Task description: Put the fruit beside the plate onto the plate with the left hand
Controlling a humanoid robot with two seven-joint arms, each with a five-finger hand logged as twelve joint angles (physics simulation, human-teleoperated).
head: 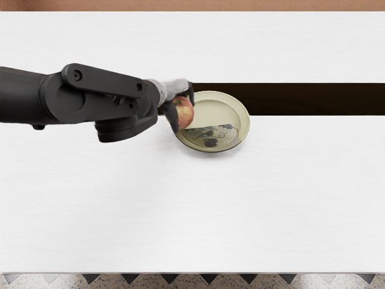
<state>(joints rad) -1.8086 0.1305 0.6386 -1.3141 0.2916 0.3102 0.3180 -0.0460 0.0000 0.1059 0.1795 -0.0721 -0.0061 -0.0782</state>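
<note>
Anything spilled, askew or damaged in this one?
Nothing stands out. The plate lies flat and unbroken on the table; the left hand holds the fruit at its left rim. Dark marks inside the plate look like a printed pattern, not a spill.

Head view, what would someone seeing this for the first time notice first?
The big dark arm reaching in from the left draws the eye first, with its left hand closed around a reddish-yellow fruit. The fruit sits right at the left rim of a cream plate with dark painted marks, near the middle of the white table. A dark band runs from behind the plate to the right edge.
</note>
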